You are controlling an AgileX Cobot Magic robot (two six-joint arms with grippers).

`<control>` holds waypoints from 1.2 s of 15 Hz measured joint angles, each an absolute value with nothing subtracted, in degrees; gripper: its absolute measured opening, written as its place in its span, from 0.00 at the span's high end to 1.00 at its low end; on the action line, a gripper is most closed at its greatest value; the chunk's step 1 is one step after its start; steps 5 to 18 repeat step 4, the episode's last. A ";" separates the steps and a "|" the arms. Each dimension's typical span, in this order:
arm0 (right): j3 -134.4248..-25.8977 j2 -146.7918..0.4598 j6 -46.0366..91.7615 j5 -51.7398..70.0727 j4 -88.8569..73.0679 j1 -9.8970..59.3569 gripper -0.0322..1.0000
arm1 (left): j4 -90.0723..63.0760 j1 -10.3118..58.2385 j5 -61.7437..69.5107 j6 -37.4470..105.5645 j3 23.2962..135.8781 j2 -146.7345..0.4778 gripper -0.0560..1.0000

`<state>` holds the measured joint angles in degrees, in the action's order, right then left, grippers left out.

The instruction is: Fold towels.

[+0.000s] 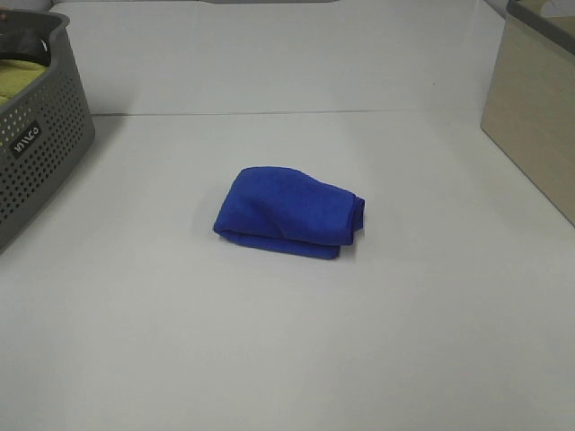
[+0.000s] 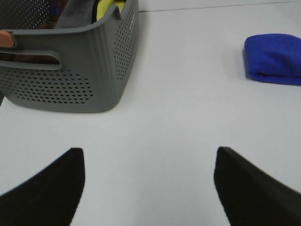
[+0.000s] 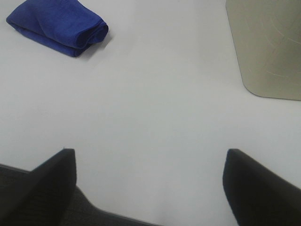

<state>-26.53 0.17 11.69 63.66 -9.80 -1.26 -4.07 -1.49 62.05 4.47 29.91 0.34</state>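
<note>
White tabletop [image 1: 287,359] fills the scene, with a royal-blue fuzzy microfibre towel [image 1: 289,214] lying folded into a compact bundle near its middle, its long axis running across the table from one arm's side to the other. Neither arm shows in the high view. The left gripper [image 2: 148,186] hangs over bare table with its dark fingers [image 2: 47,188] spread wide and nothing between them; the towel [image 2: 275,57] sits well ahead of it and off toward the right arm's side. The right gripper [image 3: 149,188] is likewise spread and empty, the towel [image 3: 59,26] well ahead and off toward the left arm's side. Neither claw looks clearly nearer. A grey perforated plastic basket [image 1: 40,153] holding yellow-green cloth stands beside the left claw; a beige box [image 1: 535,117] stands ahead of the right. The fold appears finished.
</note>
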 joint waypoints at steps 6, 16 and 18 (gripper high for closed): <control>-26.53 0.17 11.69 63.66 -9.80 -1.26 0.17 | -4.07 -1.49 62.05 4.47 29.91 0.34 0.26; -26.53 0.17 11.69 63.66 -9.80 -1.26 0.17 | -4.07 -1.49 62.05 4.47 29.91 0.34 0.26; -26.53 0.17 11.69 63.66 -9.80 -1.26 0.17 | -4.07 -1.49 62.05 4.47 29.91 0.34 0.26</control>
